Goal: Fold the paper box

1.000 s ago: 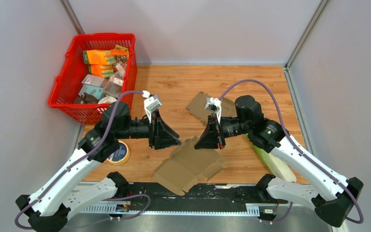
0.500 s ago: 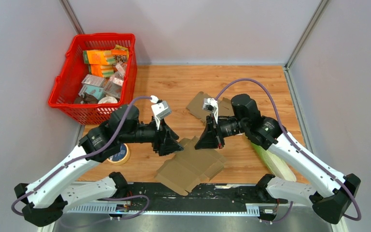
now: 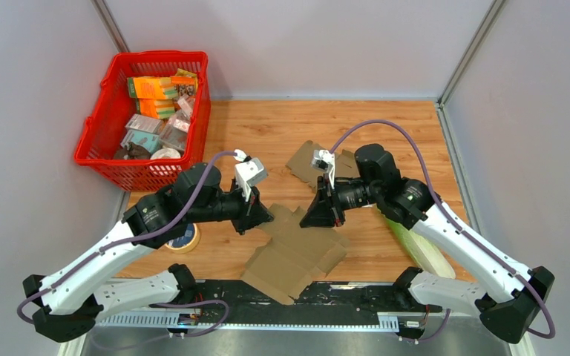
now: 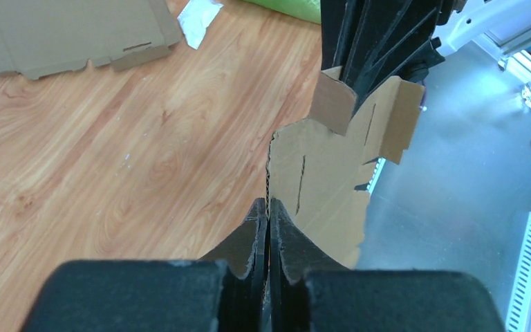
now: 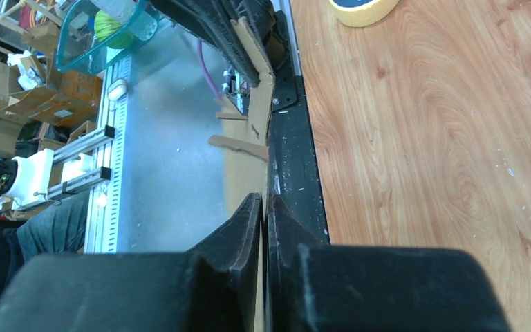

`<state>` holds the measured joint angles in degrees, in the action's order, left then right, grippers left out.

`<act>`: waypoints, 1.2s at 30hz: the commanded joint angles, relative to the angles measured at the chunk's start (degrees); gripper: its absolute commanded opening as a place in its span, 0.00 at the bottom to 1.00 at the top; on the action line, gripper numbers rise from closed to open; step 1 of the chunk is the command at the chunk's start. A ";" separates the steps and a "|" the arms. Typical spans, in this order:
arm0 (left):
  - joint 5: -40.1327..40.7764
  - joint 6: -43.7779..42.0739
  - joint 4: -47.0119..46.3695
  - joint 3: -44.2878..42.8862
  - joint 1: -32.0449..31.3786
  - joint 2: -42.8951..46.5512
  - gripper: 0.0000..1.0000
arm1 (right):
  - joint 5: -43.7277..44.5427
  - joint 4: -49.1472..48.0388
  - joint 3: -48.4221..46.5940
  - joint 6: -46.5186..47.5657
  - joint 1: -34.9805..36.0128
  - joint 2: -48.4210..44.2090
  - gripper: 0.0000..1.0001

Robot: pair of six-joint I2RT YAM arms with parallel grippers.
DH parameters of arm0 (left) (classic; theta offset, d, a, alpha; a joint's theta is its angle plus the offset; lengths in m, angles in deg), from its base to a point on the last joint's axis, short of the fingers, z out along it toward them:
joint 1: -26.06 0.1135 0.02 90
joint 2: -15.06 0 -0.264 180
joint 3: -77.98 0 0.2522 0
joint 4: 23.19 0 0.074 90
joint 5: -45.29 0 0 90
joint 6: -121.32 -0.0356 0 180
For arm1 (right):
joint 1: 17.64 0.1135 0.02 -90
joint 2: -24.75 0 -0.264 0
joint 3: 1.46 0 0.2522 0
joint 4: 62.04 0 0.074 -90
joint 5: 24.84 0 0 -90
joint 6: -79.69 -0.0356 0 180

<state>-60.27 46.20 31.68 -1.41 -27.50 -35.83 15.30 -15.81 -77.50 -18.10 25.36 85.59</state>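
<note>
The left hand point(image 3: 266, 216) has swung in and pinches the paper box point(image 3: 297, 251) opposite the right hand point(image 3: 308, 219), which grips it too, so folding can start.

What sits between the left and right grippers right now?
Only the box: the left gripper and right gripper each pinch an edge of it, which shows best in the top view.

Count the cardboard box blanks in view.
2. One box blank front centre, clamped by the left gripper and right gripper; one flat blank behind the right gripper, partly hidden.
</note>
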 commanded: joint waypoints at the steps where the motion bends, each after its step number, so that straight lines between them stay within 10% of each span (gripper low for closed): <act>1: 3.24 -0.73 -0.49 -0.12 -0.23 1.85 0.03 | 4.49 0.49 -2.32 1.29 0.24 -0.28 0.23; 5: 4.21 0.85 -3.74 4.00 -0.32 4.22 0.00 | 17.75 1.89 -2.49 -2.56 0.24 0.07 0.72; 10: 7.28 2.70 -12.97 12.09 -0.23 8.08 0.00 | 43.53 12.04 -7.39 -17.14 0.15 0.77 1.00; 15: 8.70 1.57 -19.90 18.68 -0.23 11.17 0.00 | 56.01 23.86 -12.95 -40.60 -0.46 2.88 1.00; 22: 8.52 -2.47 -20.36 19.92 -0.23 11.08 0.00 | 44.45 39.76 -21.47 -63.47 -2.66 13.23 0.99; 36: 9.84 -6.26 -20.53 20.01 -0.23 10.55 0.00 | 35.54 31.26 -10.41 -83.96 -2.92 11.32 0.66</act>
<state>-50.78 42.26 14.34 18.96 -27.74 -25.58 52.19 18.55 -88.12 -95.32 22.65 98.24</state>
